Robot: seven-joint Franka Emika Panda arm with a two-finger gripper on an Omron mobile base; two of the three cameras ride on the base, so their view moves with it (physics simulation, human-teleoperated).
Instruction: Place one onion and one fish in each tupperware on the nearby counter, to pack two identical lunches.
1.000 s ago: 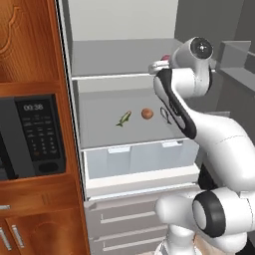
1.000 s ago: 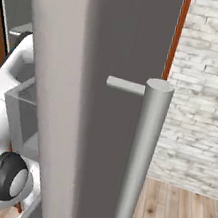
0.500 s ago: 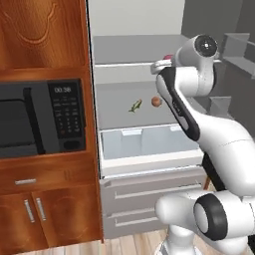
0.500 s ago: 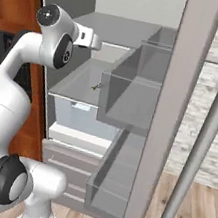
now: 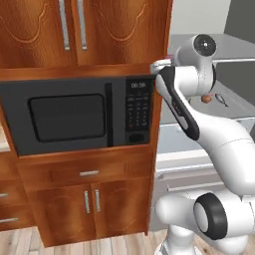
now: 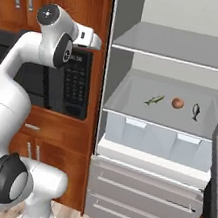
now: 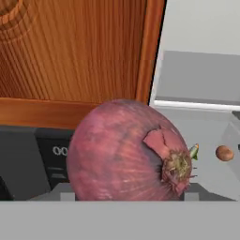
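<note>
The tool (image 6: 99, 42) grips a purple-red onion (image 7: 129, 152); fridge shelf (image 6: 128, 96) holds orange-brown onion (image 6: 178, 103).

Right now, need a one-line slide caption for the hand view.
Purple-red onion held in the gripper, microwave behind; green-yellow fish and orange-brown onion on the fridge shelf.

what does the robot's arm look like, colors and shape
The arm is glossy white, built of thick rounded segments, with dark grey-black joint rings and round dark caps at the joints. A black strip runs along one upper link. The gripper end is white. No cables or markings can be made out.
</note>
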